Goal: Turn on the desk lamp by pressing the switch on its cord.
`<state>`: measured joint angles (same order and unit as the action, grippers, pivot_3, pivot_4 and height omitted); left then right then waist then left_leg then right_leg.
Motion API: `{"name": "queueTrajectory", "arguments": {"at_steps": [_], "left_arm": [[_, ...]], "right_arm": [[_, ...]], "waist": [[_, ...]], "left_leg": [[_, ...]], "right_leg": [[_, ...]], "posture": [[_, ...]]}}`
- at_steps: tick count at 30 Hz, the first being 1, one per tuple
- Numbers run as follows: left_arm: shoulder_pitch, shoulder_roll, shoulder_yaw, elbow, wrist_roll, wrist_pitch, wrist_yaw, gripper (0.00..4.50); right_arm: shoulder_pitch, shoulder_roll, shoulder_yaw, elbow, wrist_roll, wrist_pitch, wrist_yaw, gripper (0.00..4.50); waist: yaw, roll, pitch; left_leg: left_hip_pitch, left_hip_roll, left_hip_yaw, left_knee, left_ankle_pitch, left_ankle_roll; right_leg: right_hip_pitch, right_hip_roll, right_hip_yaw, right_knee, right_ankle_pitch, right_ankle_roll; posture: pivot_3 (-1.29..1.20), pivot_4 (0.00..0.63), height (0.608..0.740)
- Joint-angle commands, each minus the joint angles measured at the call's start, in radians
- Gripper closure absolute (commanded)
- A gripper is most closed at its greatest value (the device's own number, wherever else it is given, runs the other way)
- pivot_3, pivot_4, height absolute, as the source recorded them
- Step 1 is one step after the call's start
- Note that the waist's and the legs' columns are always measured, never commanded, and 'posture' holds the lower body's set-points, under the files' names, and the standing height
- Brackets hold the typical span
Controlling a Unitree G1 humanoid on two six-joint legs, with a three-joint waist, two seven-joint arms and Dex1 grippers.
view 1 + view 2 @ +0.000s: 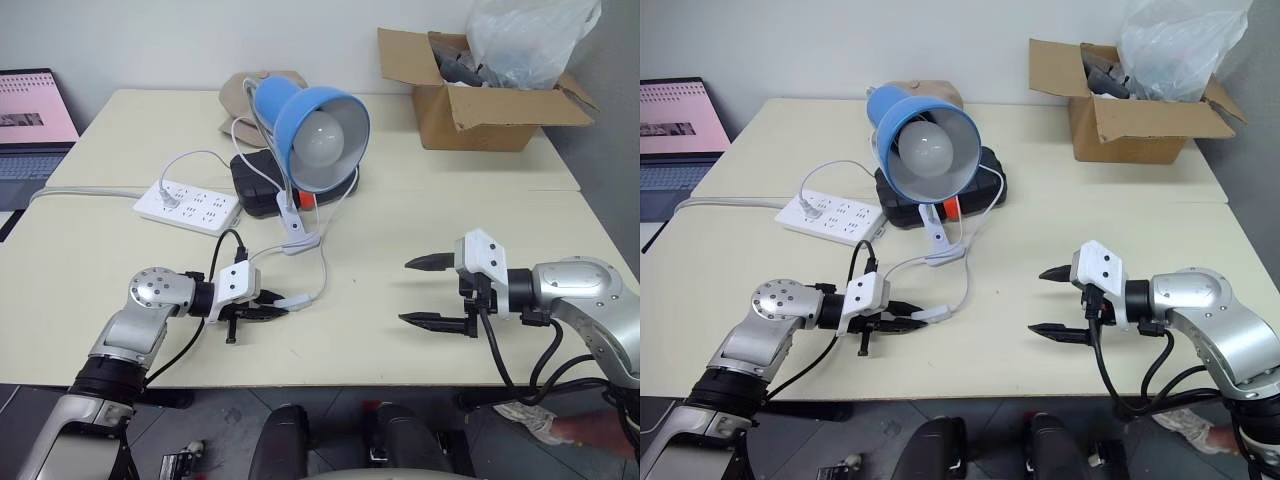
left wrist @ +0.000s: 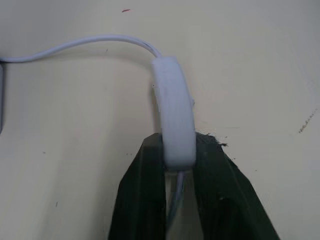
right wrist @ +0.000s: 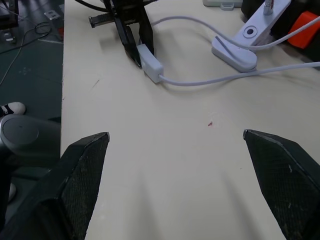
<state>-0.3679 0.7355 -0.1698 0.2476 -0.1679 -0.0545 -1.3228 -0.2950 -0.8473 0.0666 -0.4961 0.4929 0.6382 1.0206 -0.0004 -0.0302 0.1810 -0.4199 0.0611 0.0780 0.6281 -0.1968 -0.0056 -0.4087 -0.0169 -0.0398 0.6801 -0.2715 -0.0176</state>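
from my end i can't read any writing: the laptop screen [image 1: 35,108] shows a pink page with blurred marks, and the cardboard box [image 1: 480,105] carries no legible print.

Blue-shaded desk lamp [image 1: 318,128] unlit on table, thin white cord [image 1: 322,262] looping forward, white switch [image 2: 174,116] pinched between black jaws

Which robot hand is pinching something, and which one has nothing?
The left gripper is pinching: its black fingers are shut on the white switch of the lamp's cord. The right gripper has its fingers wide apart, holding nothing.
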Motion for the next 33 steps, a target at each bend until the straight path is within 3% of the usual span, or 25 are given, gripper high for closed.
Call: {"name": "queueTrajectory", "arguments": {"at_steps": [1, 7, 16, 25, 33], "left_arm": [[-0.027, -0.008, 0.000, -0.027, 0.006, -0.032, 0.002, 4.10], [-0.079, -0.024, -0.011, -0.133, -0.019, 0.022, -0.028, 4.10], [-0.130, -0.062, -0.040, -0.175, -0.023, 0.073, -0.029, 4.10], [-0.122, -0.064, -0.035, -0.182, -0.027, 0.087, -0.017, 4.10], [-0.115, -0.065, -0.040, -0.193, -0.022, 0.090, -0.013, 4.10]], "right_arm": [[-0.036, 0.033, -0.005, -0.017, 0.002, -0.024, -0.027, 0.00], [-0.131, 0.142, 0.039, -0.005, -0.003, 0.008, -0.101, 0.00], [-0.302, 0.265, 0.257, 0.080, -0.084, 0.077, -0.126, 0.00], [-0.336, 0.305, 0.376, 0.153, -0.175, 0.053, -0.113, 0.00], [-0.331, 0.336, 0.399, 0.200, -0.235, 0.011, -0.116, 0.00]], "waist": [[0.000, 0.000, 0.000], [-0.001, 0.000, 0.000], [-0.002, 0.000, 0.000], [-0.002, 0.000, 0.000], [-0.002, 0.000, 0.000]], "left_leg": [[0.000, 0.000, 0.000, 0.000, 0.000, 0.000], [0.000, 0.000, -0.001, 0.001, 0.000, 0.000], [-0.001, 0.001, -0.001, 0.001, 0.000, 0.000], [-0.001, 0.001, -0.001, 0.002, 0.000, 0.000], [-0.001, 0.002, -0.001, 0.002, 0.000, 0.000]], "right_leg": [[0.000, 0.000, 0.000, 0.000, 0.000, 0.000], [0.000, 0.001, 0.001, 0.000, 0.001, 0.002], [0.000, 0.004, 0.002, 0.000, 0.001, 0.002], [0.000, 0.004, 0.003, 0.001, 0.001, 0.002], [0.000, 0.004, 0.003, 0.001, 0.001, 0.002]], "posture": [[0.00, 0.150, 0.740], [0.00, 0.150, 0.740], [0.00, 0.150, 0.740], [0.00, 0.150, 0.740], [0.00, 0.150, 0.740]]}}
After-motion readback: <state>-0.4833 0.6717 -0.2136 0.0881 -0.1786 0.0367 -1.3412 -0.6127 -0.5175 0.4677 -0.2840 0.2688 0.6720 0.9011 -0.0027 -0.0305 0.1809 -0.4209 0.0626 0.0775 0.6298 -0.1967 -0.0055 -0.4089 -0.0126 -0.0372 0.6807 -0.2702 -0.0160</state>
